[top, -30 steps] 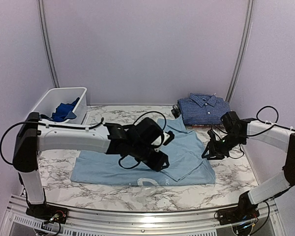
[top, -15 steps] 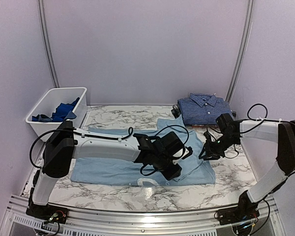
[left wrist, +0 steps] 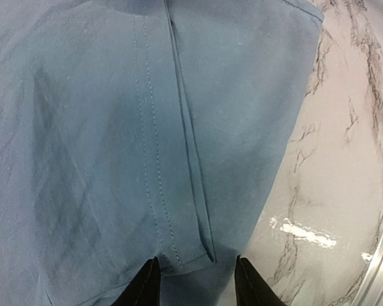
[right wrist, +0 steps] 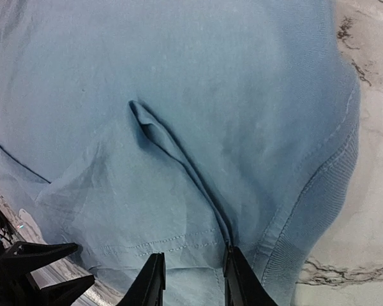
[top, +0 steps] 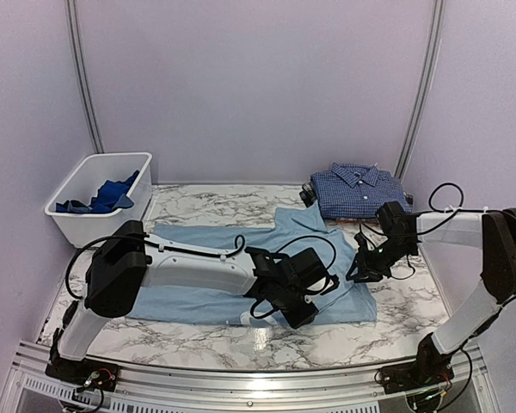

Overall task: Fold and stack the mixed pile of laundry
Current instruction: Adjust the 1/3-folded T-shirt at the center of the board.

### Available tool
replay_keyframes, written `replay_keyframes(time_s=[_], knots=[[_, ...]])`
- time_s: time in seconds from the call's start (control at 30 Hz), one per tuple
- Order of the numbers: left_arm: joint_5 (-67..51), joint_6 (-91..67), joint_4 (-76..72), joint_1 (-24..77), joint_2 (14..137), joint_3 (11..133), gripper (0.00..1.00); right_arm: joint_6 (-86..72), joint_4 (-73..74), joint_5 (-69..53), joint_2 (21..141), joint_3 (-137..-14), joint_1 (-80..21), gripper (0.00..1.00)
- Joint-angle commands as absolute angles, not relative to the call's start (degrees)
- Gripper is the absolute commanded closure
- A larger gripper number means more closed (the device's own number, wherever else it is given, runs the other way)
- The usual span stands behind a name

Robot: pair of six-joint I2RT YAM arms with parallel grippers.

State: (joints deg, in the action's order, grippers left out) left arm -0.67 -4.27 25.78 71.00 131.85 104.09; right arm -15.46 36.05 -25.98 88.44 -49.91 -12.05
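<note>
Since a second ago the left arm has swung from the middle of the cloth down toward its near right part, and the left gripper (top: 297, 303) now sits low over the light blue T-shirt (top: 198, 239). The right gripper (top: 359, 270) has drawn a little leftward, onto the shirt's right edge.

In the left wrist view the two fingers (left wrist: 145, 288) stand apart, and a stitched, folded-over hem ends just between their tips. The cloth lies flat there, with nothing pinched. Just outside the right-hand finger the shirt's edge gives way to bare marble table (left wrist: 345, 159).

In the right wrist view the fingers (right wrist: 152, 280) stand closer together. A raised crease of the T-shirt runs down into the gap and meets the right-hand finger. Whether they pinch the fabric or only straddle it cannot be told. A ribbed hem curves past on the right of those fingers.

Beyond both grippers the T-shirt spreads flat across the table. Farther back, past the right gripper, the navy small-check button shirt (top: 357, 189) lies folded. Far off to the left of the left fingers stands the white bin (top: 95, 225), with the royal blue garment (top: 112, 191) inside.
</note>
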Motion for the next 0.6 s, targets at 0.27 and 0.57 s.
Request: replay_keyframes(time_s=[0.27,0.57], knots=[[2.8,-3.2,27.9,71.4,132.4,106.4,0.58,-15.7,36.1,-21.7,90.2,-50.0,-12.7,0.69],[3.2,-4.2,27.8,71.3,132.1,107.6,0.56,-15.4,35.4,-22.6,90.9,-50.0,-13.3,0.81]])
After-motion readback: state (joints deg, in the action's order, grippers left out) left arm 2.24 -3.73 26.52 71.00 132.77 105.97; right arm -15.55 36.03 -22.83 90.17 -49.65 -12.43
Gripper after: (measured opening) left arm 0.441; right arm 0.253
